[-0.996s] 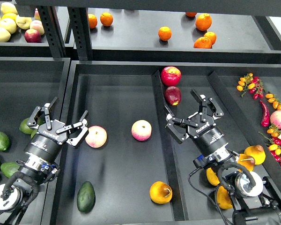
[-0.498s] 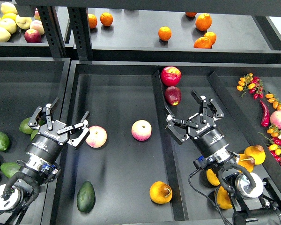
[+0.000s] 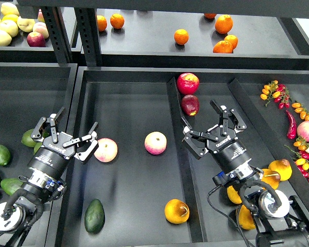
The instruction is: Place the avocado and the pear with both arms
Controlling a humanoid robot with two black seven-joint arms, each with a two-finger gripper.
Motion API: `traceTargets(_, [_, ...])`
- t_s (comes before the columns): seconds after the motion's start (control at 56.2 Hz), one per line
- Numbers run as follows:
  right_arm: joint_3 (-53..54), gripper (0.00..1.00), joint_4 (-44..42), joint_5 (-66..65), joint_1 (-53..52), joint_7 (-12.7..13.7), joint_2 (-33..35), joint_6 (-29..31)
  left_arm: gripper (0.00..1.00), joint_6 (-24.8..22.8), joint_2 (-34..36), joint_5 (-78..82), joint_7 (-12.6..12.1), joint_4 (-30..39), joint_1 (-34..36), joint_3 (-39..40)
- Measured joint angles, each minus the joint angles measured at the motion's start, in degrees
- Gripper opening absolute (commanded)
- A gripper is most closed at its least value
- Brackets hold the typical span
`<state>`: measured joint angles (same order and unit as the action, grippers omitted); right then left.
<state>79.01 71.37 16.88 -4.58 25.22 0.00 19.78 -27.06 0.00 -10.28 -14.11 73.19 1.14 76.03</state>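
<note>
Both grippers gape wide and empty: left gripper (image 3: 71, 135) at nine o'clock, right gripper (image 3: 212, 125) at three; avocado (image 3: 94, 215) and pear (image 3: 176, 211) lie at six, seemingly placed.

Two black arms, lower left and lower right of frame. Left gripper (image 3: 71, 136) and right gripper (image 3: 212, 127): black two-finger units with silver screws, on ribbed cylindrical wrists with small white lettering. Silver round joint caps near bottom edge; black cable loops beside right wrist.
</note>
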Motion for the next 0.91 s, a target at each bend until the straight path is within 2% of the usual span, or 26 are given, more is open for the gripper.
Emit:
traceTargets(0.729, [0.0,1.00,0.0,0.0,0.0,0.0,0.0,0.1,1.00,0.0,0.0,0.0,0.1,0.1,0.0,0.1])
traceTargets(0.907, [0.0,1.00,0.0,0.0,0.0,0.0,0.0,0.1,1.00,0.2,0.0,0.4,-1.1,-0.2,0.1,-0.4])
